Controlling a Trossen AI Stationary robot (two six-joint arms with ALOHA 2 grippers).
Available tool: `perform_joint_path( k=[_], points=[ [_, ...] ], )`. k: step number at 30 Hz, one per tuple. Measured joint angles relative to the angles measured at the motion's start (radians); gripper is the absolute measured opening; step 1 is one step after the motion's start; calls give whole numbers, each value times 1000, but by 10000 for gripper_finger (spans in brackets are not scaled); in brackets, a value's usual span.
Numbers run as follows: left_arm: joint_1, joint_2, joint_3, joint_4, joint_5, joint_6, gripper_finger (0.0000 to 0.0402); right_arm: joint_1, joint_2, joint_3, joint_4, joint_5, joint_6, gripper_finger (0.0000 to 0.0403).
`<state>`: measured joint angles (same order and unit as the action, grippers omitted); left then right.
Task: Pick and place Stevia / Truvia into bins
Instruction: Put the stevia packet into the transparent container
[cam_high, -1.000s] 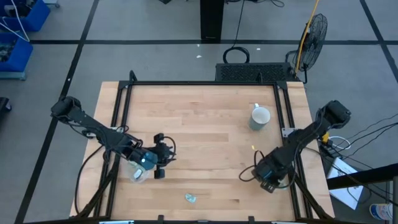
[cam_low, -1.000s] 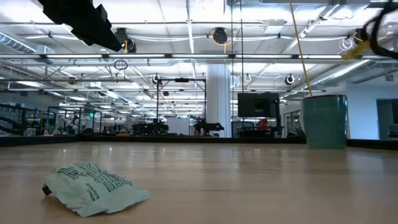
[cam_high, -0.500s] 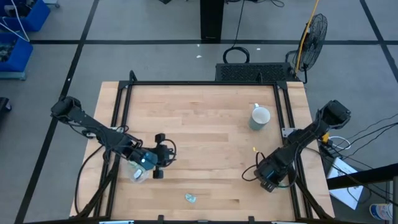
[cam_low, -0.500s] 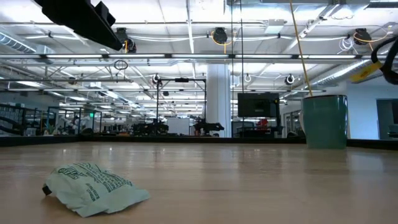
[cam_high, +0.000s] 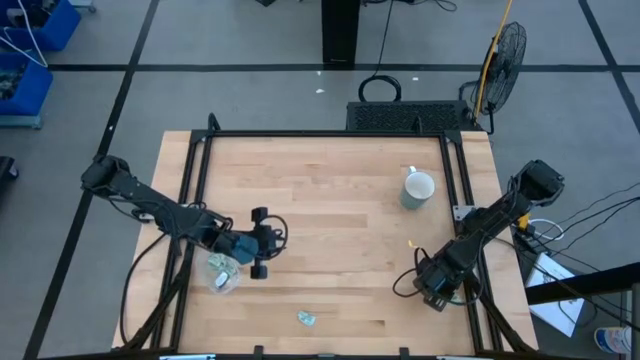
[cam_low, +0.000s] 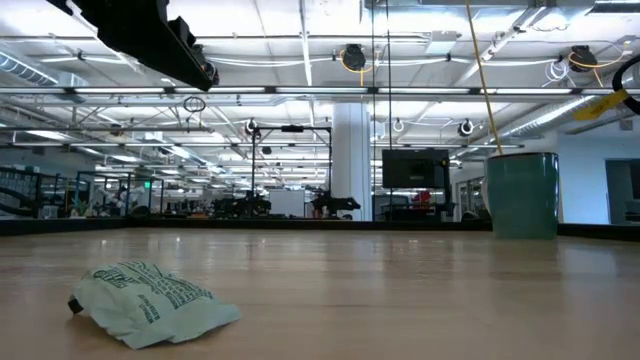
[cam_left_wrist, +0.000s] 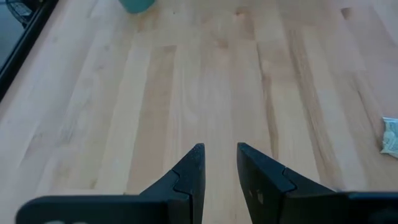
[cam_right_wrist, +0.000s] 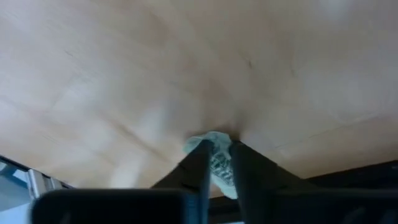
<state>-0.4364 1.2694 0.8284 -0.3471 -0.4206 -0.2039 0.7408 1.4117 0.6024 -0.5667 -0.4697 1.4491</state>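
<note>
Stevia sachets: one lies loose on the table (cam_high: 330, 170) toward the near edge, in front and to the right of the clear tub (cam_high: 223, 274); the low view shows this loose sachet (cam_low: 150, 301) crumpled, pale green with print. A second sachet (cam_right_wrist: 217, 163) lies between the closing fingers of the right gripper (cam_right_wrist: 216, 163), which sits well to the right of the tub, near the table's right edge. The tub appears to hold pale green contents, though the count cannot be made out.

Change noted: over the last second the left gripper (cam_high: 262, 243) has moved only slightly, staying near the tub. Its fingers stand a narrow gap apart with nothing between them. In my judgement this reads as a delivery just completed. The right arm has shifted only slightly.

View comparison: only the right wrist view reveals the second sachet; from above, the gripper hides it. The left wrist view confirms the empty fingers and catches the loose sachet at its margin. The green mug (cam_high: 418, 188) stands well beyond the tub, far right.
</note>
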Motion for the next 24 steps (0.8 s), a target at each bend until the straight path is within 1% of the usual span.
perform_joint_path(
  k=[3,4,6,8,9,10,13,16,19,21,24],
  points=[
    [7,0,0,0,0,0,99,-1,0,0,18,5,-5,16],
    [11,0,0,0,1,1,99,-1,1,-1,33,8,-7,9],
    [18,0,0,0,1,14,99,-2,0,-1,95,41,-20,8],
    [24,0,0,0,1,31,99,-17,1,-1,194,107,-45,11],
    [28,0,0,0,0,39,99,-29,2,-1,255,158,-67,10],
    [33,0,0,0,0,46,99,-45,4,-1,317,232,-103,8],
    [51,0,0,1,-1,73,99,-96,4,-2,476,429,-307,2],
    [71,0,0,3,-8,103,99,-166,4,-2,658,583,-604,5],
    [94,0,0,6,-10,133,99,-256,3,-1,797,725,-899,4],
    [110,0,0,14,-18,152,99,-320,3,-1,889,783,-1064,2],
    [135,0,0,30,-29,154,99,-428,3,-1,1029,821,-1238,2]
  ],
)
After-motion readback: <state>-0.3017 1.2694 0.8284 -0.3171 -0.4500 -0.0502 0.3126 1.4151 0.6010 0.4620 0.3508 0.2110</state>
